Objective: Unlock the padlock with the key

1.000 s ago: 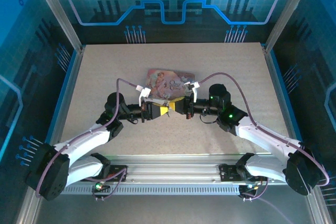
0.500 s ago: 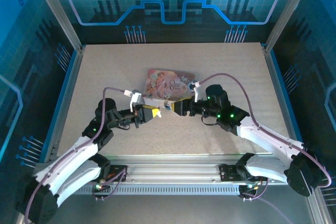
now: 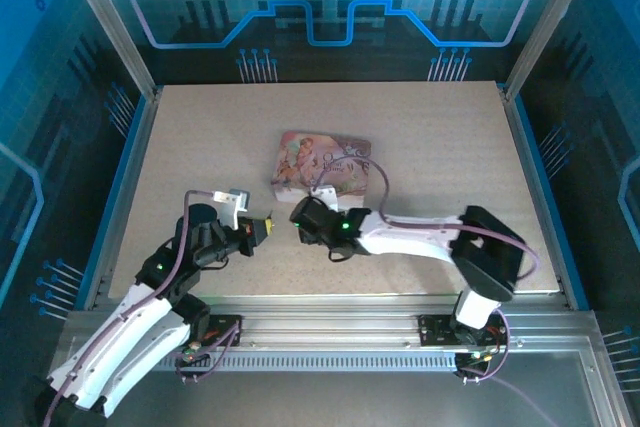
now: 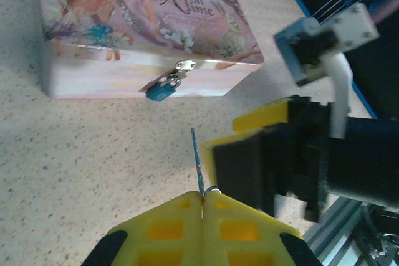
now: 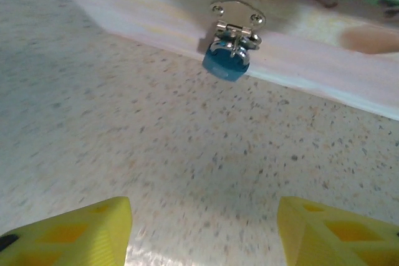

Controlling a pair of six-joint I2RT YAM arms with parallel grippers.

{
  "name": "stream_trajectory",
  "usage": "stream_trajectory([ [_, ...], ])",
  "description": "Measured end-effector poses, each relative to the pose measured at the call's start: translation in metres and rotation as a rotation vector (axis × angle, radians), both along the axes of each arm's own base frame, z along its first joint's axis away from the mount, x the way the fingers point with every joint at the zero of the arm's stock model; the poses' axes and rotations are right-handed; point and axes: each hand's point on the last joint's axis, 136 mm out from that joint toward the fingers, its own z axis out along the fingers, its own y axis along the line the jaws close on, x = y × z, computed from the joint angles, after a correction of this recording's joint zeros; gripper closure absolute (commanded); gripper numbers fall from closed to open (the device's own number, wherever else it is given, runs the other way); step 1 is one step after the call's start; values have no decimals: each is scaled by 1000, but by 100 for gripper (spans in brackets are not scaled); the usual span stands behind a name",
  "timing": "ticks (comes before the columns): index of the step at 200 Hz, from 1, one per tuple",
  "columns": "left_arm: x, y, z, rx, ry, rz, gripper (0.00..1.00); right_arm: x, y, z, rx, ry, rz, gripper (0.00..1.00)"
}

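Found left gripper (image 4: 202, 200) clamped tight on the key (image 4: 197, 161), w/ thin blade poking fwd out of the jaws. Found right gripper (image 5: 202, 232) w/ jaws spread apart, holding nothing, pointed at the padlock (image 5: 226, 60). Located padlock hanging from the hasp (image 5: 235, 14) on the front wall of the pink tin box (image 4: 124, 4); could not tell keyhole orientation, nor whether touching the table (image 3: 200, 137). Saw both grippers close together just in front of the tin, w/ key tip apart from the lock.

Risks (judged):
1. Could miss the keyhole. Cause: loose-hanging lock, liable to swing or twist when poked w/o a steadying grip from right gripper.
2. Could shove the tin backward. Cause: light box w/ no bracing, push along insertion axis.
3. Could tilt or lose the key. Cause: narrow pinch on a slim part, side load at entry.
4. Could clash the two grippers. Cause: both converging on one small target.
5. Could bend the blade. Cause: off-axis drive-in.
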Motion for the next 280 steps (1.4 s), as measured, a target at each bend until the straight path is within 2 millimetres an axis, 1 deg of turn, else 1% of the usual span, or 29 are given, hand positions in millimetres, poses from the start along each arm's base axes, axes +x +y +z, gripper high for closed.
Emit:
stream_trajectory([
  [14, -2, 2, 0, 3, 1, 3, 100, 12, 5, -8, -29, -12, -39, 39],
  [29, -5, 3, 1, -1, -6, 3, 100, 23, 10, -11, -34, -27, -75, 41],
  [51, -8, 4, 5, -10, -25, 3, 100, 37, 9, -14, -33, -40, -125, 41],
  [68, -10, 5, 3, -13, -30, 3, 100, 48, 7, -18, -37, -47, -161, 41],
  [82, -12, 6, 2, -14, -31, 3, 100, 54, 6, -21, -41, -51, -185, 39],
  [114, -14, 6, 3, -19, -34, -1, 100, 63, 3, -29, -46, -44, -227, 41],
  [162, -16, 4, 4, -27, -35, -15, 100, 76, -2, -36, -64, -48, -255, 52],
  [193, -17, 3, 4, -33, -35, -25, 100, 80, -5, -47, -78, -42, -260, 68],
  [210, -18, 2, 3, -33, -33, -28, 100, 81, -4, -48, -80, -47, -253, 77],
  [233, -18, 2, 3, -34, -33, -31, 100, 83, -4, -47, -85, -50, -244, 84],
  [258, -18, 1, -1, -35, -31, -39, 100, 84, -9, -46, -87, -50, -235, 91],
  [280, -17, -1, -1, -37, -31, -44, 100, 83, -16, -46, -95, -33, -218, 92],
])
